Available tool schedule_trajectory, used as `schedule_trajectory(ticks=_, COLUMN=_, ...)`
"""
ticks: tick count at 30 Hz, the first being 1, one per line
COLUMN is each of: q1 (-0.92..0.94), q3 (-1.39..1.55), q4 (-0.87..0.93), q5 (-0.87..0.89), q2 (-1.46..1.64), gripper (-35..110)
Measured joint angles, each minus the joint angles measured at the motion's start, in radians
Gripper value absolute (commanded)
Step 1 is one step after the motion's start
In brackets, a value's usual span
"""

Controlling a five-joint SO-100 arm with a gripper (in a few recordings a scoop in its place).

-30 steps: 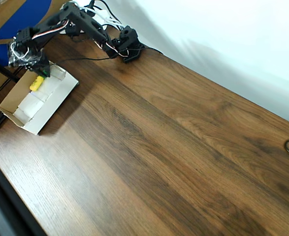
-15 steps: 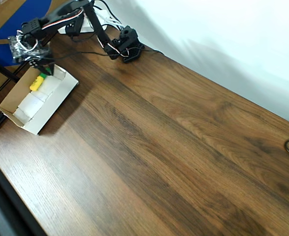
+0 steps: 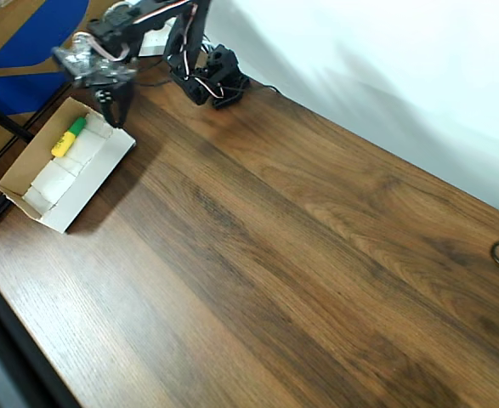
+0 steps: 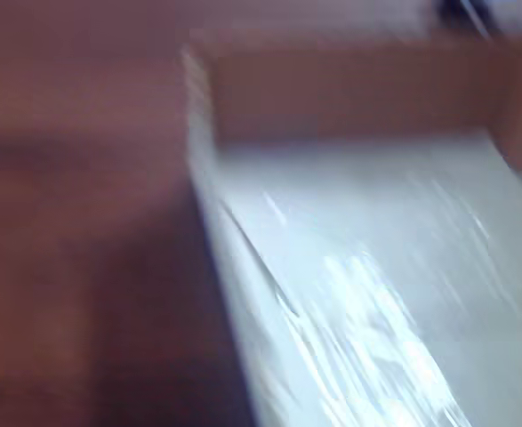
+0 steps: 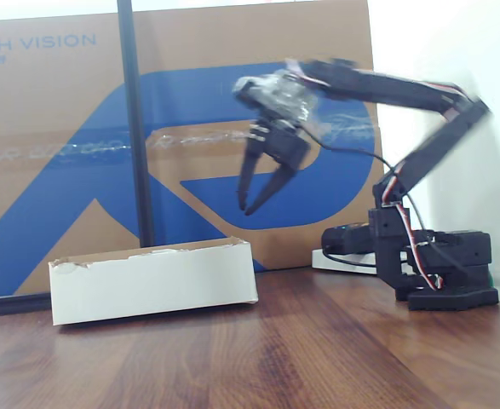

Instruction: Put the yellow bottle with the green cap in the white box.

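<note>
Pincer (image 5: 258,200) shut, empty, above far end of white box (image 3: 92,174). Yellow bottle with green cap (image 3: 67,137) lying inside box. Placement looks done; only arm retreat left.

The wrist view is smeared by motion blur, leaving the white box (image 4: 367,267) a pale shape cut off at five o'clock, while in the fixed view the box's near wall (image 5: 152,285) hides its inside and the gripper (image 5: 262,200) looks slightly blurred.
</note>
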Motion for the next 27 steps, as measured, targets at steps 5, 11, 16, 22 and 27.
schedule_trajectory(ticks=5, q1=-0.049, q3=0.239, q4=-0.273, q5=-0.015, q2=0.169, gripper=0)
schedule_trajectory(ticks=11, q1=-0.126, q3=0.528, q4=-0.555, q5=-0.140, q2=0.331, gripper=0)
schedule_trajectory(ticks=16, q1=-0.138, q3=0.741, q4=-0.758, q5=-0.238, q2=0.546, gripper=0)
schedule_trajectory(ticks=22, q1=-0.164, q3=0.838, q4=-0.842, q5=-0.239, q2=0.739, gripper=1)
schedule_trajectory(ticks=27, q1=-0.170, q3=0.831, q4=-0.793, q5=-0.189, q2=0.808, gripper=0)
